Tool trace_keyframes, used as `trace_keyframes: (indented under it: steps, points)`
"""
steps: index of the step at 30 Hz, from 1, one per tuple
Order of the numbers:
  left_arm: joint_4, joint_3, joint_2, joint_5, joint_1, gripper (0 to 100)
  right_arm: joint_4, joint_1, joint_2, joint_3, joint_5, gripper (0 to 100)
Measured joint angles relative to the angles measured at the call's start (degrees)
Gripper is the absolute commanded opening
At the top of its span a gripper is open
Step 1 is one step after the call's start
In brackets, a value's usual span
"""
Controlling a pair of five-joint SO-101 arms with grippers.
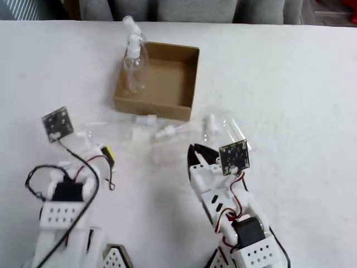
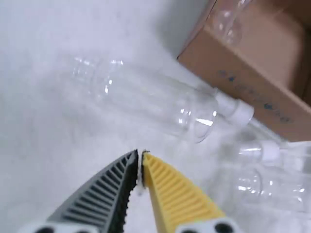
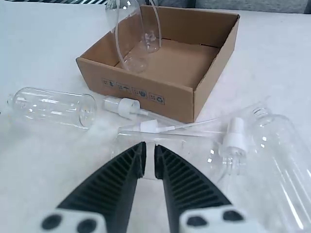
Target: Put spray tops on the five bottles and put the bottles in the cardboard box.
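Observation:
The cardboard box (image 1: 153,107) stands mid-table; two clear bottles with spray tops (image 1: 135,61) lean inside its left wall, also visible as bottles (image 3: 131,34). In front of it lie a topless clear bottle (image 1: 97,129) (image 2: 146,99) (image 3: 51,106), loose white spray tops (image 1: 146,120) (image 3: 124,107) (image 3: 148,127), and more clear bottles (image 1: 235,127) (image 3: 282,160) with a spray top (image 3: 232,141) beside them. My left gripper (image 1: 107,153) (image 2: 141,156) is shut and empty, just short of the topless bottle. My right gripper (image 1: 193,152) (image 3: 149,145) is shut, empty, close behind a spray top.
Bare white table stretches to the right of the box and along the far edge. Both arm bases and their cables (image 1: 67,184) occupy the near edge. Loose spray tops (image 2: 272,179) lie along the box's front wall (image 2: 252,80).

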Motion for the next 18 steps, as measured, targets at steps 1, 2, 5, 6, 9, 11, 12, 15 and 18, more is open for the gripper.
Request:
trace_keyframes:
  steps: [1,2,5,6,9,11,12,15,18]
  points:
    - [0.97,0.26,-2.9,0.18,0.0,2,0.0,0.0,0.0,0.0,0.0,1.7]
    - [1.67,0.35,-5.1,0.26,0.0,2,0.0,0.0,0.0,0.0,0.0,1.7]
    - [2.11,0.35,-7.3,0.35,0.0,3,0.0,0.0,0.0,0.0,0.0,1.7]
    - [2.11,0.35,-7.3,0.35,0.0,5,0.0,0.0,0.0,0.0,0.0,1.7]
    - [0.53,0.35,-4.04,0.44,-0.53,13,0.0,0.0,0.0,0.0,0.0,1.7]
    - [-0.53,0.09,-0.26,1.32,-1.58,16,0.26,0.0,0.0,0.0,0.0,1.7]
    - [-0.79,-0.53,2.02,2.37,-2.02,16,0.7,0.0,0.0,0.0,0.0,1.7]
    - [-0.97,-5.1,9.93,5.36,-3.6,13,1.32,0.0,0.0,0.0,0.0,1.7]
    - [-0.97,-10.9,17.93,8.88,-4.4,13,2.02,0.0,0.0,0.0,0.0,1.7]
